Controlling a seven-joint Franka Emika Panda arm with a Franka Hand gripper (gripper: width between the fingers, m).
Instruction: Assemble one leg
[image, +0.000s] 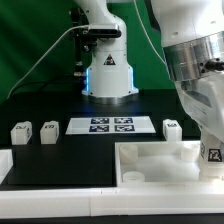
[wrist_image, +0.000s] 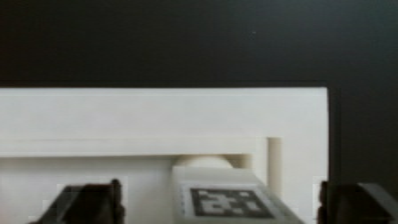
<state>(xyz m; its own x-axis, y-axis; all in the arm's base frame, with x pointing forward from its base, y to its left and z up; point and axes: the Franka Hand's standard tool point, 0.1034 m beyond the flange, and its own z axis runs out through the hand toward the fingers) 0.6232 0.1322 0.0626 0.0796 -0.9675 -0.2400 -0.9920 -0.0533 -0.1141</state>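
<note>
The leg (wrist_image: 217, 177) is white, its tag (wrist_image: 226, 203) black-and-white, the table (image: 50, 105) black.

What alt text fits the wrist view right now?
The open gripper straddles a tagged white leg, its fingers clear of it on both sides. Beyond the leg lies the large white panel on a black table.

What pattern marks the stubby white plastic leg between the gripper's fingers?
A black-and-white square tag on the leg; wrist view.

Bright even light, soft low-resolution frames; the leg (wrist_image: 231, 200) looks blurred up close.
</note>
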